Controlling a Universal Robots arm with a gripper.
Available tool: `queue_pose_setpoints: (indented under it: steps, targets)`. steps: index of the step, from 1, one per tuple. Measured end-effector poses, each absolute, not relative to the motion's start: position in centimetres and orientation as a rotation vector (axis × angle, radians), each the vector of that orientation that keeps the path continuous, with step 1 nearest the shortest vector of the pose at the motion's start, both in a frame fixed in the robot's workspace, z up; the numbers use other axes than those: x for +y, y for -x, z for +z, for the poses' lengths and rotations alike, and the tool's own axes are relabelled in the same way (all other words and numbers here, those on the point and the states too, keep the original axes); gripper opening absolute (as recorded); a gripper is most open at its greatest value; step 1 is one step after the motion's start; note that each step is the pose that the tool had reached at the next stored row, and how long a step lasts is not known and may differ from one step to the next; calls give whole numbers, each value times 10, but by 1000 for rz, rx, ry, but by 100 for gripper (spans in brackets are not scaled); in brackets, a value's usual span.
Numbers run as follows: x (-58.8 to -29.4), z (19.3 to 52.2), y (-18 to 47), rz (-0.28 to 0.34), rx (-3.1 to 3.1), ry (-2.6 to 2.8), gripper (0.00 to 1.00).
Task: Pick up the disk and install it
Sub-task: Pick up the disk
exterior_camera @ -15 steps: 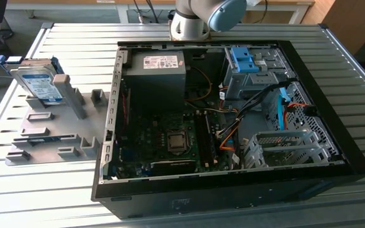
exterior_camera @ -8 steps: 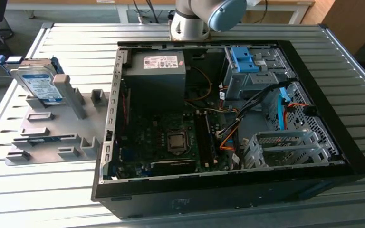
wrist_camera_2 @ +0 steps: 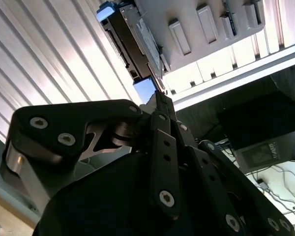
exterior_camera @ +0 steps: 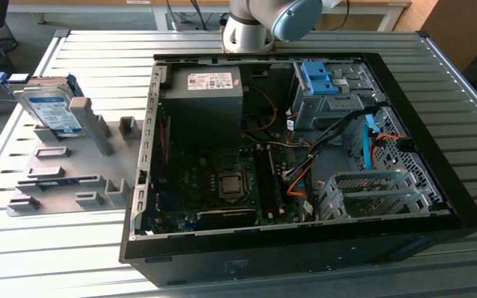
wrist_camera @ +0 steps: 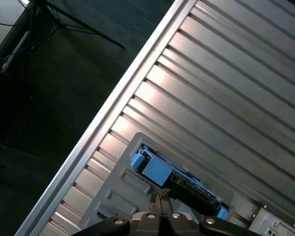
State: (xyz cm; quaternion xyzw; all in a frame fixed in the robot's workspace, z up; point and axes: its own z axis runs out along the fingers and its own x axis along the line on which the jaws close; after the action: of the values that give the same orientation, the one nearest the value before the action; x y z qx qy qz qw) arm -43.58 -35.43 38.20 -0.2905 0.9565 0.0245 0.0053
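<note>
The disk [exterior_camera: 48, 107] [wrist_camera_2: 132, 44] [wrist_camera: 179, 181] is being propped on edge in the stand [exterior_camera: 64, 186], just beyond the gripper [wrist_camera: 160, 199] [wrist_camera_2: 160, 98], whose fingers are being pressed together empty (a good grasp is likely being served by opening them squarely across its flat faces).

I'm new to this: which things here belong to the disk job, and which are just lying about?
Job: disk, standing in the tray; claw; open case.
Lying about: tray; power supply; blue brackets; table.
</note>
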Motion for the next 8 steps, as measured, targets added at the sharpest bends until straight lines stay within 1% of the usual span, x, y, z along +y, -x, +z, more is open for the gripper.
queue_pose_setpoints:
  steps: [4,8]
  targets:
    - [-354,382,436,74,2970,995,11]
    - [-354,382,436,49,2959,1048,11]
